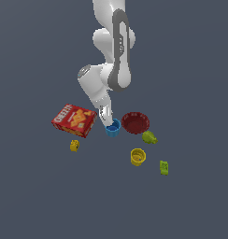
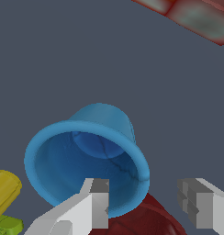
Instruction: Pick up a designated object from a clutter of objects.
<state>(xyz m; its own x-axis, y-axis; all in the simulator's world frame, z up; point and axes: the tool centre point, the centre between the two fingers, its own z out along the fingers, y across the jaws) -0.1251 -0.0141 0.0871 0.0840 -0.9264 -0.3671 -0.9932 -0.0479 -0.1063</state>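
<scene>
Pincer fingers spread apart straddle the empty blue cup's rim, one finger inside.

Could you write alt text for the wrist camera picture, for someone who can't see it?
An open pincer straddles the rim of a blue cup, one finger inside it. A red bowl, yellow cup and red box show at the edges.

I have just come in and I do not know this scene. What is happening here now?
A white robot arm has its gripper lowered at the blue cup, which stands between the red cracker box and the dark red bowl. In the wrist view the jaws are open, one finger over the cup's rim. The cup is not yet gripped. The yellow cup stands apart.
</scene>
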